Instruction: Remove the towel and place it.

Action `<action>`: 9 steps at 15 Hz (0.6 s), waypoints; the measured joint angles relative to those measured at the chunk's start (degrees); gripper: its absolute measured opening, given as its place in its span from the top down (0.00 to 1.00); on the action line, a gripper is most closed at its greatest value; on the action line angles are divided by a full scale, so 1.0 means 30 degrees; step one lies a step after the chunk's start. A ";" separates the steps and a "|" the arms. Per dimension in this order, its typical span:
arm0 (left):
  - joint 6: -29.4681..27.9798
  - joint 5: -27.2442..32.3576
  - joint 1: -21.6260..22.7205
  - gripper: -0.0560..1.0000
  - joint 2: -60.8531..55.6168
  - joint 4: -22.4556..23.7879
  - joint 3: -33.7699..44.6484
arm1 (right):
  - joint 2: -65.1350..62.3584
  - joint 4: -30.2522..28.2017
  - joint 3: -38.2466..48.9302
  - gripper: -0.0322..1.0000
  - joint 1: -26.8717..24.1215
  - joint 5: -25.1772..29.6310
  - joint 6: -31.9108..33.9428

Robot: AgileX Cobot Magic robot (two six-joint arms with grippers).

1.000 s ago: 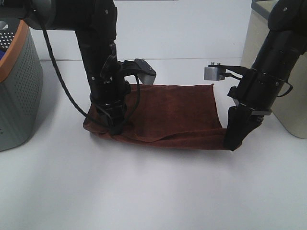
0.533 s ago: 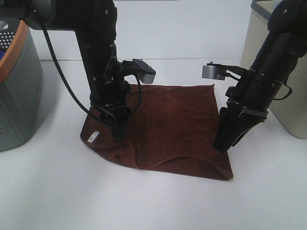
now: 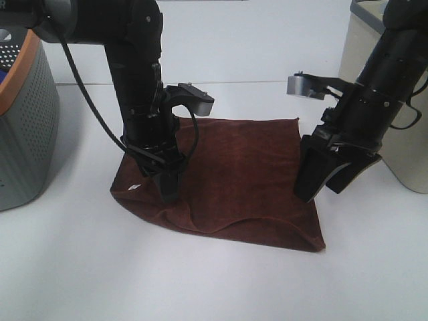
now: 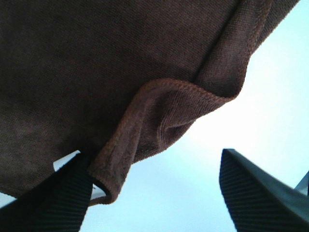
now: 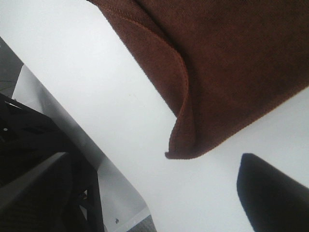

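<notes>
Now both hands spread, gripping nothing: left hand [image 3: 170,190] low over the towel's [image 3: 237,167] near-left corner, right hand [image 3: 324,180] just above its right edge. Towel lies flat on the tabletop [image 3: 221,281], between them.

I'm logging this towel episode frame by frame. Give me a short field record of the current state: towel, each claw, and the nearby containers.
towel: dark reddish-brown towel lying spread on the white table, near edge rumpled
left claw: left claw open, low over the towel's left part, one finger at a folded hem
right claw: right claw open, lifted clear beside the towel's right edge
containers: grey perforated basket far left; beige bin far right
</notes>
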 joint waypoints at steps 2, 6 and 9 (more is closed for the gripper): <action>-0.0057 0.0000 0.0000 0.28 -0.0153 0.0038 0.0019 | -0.1089 -0.0057 -0.0554 0.18 0.0000 0.0134 0.0267; -0.0057 -0.0019 0.0000 0.29 0.0038 0.0668 0.0019 | -0.3591 -0.0134 -0.1127 0.18 0.0000 0.0134 0.0726; -0.0057 -0.0019 0.0000 0.41 0.0038 0.0955 0.0019 | -0.5138 -0.0134 -0.1127 0.18 0.0000 0.0134 0.1031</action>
